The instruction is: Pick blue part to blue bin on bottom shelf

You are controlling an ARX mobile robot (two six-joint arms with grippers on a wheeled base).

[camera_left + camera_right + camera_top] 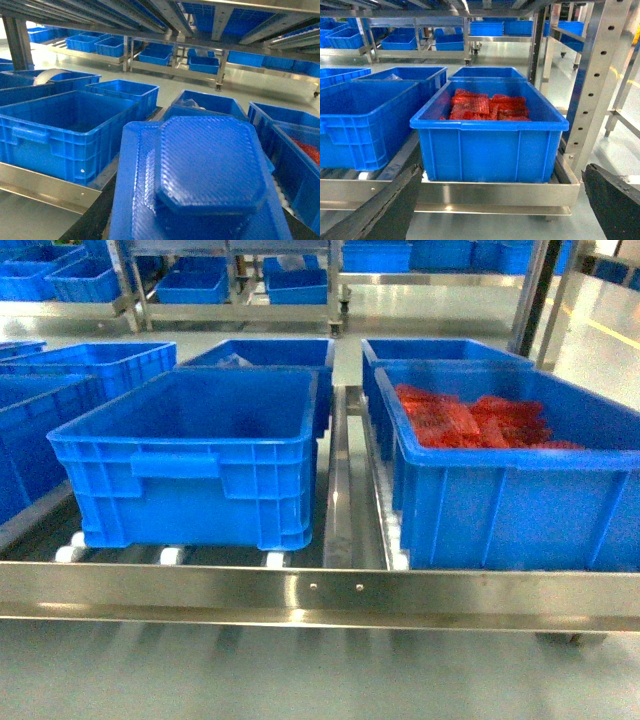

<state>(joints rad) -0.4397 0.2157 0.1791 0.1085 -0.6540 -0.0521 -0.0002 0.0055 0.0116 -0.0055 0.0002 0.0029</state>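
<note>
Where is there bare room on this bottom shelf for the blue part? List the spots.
The blue bin has a bare, smooth floor, walled on all four sides. Between it and the right crate runs only a narrow strip along the steel divider. Crowded: red mesh packets fill the right crate; the rear crate holds a clear bag.

Blue bin (pixel 190 455): moulded plastic, ribbed outside, smooth slightly glossy inside. Bottom shelf (pixel 320 595): shiny stainless steel rail and dividers, white plastic rollers (pixel 172 555). Blue part (pixel 207 167): plastic, fine textured pattern, semi-gloss. Red packets (pixel 487 107): mesh. Floor (pixel 300 675): smooth, glossy, pale. Right hand fingers (pixel 615 200): matt black, rough.
</note>
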